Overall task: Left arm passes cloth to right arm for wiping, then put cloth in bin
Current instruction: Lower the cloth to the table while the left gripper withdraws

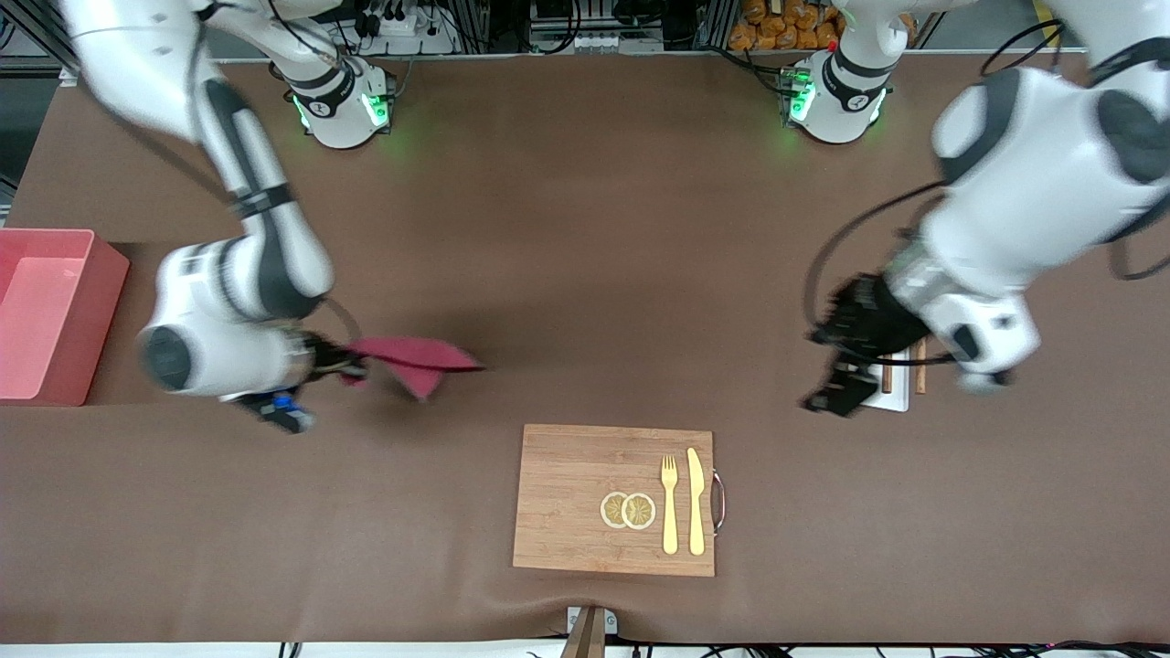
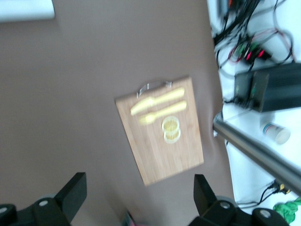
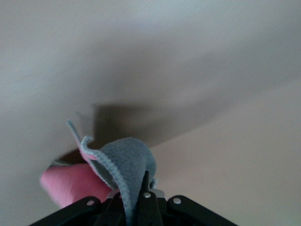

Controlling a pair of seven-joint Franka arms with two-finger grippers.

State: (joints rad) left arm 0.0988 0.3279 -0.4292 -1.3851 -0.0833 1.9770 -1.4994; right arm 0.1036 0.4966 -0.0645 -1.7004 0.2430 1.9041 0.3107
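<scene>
A: Holding the cloth (image 1: 416, 359) by one bunched edge, the right hand (image 1: 340, 364) sits at the left of centre in the front view with its fingers clamped tight on the fabric. That edge grip lets most of the cloth trail free toward the middle of the frame, so a broad face can be laid on the counter (image 1: 585, 228) for wiping.

B: And the left hand (image 1: 836, 361)?

A: At the right of the front view, over the white rack (image 1: 900, 388). Its fingers (image 2: 73, 190) stand fully apart and carry nothing, as the left wrist view confirms. I judge the handover complete; that arm is moving.

B: Materials?

A: The cloth is soft and fleecy, maroon on one face, grey on the other, with a stitched hem visible in the right wrist view. It will fold and drag rather than hold a shape. The bin (image 1: 46, 311) is rigid pink plastic, rectangular and open-topped, at the left edge of the frame, just beside the right arm (image 1: 233, 302), presumably for a short final drop. The cutting board (image 1: 614, 498), lower centre, is flat grained wood.
</scene>
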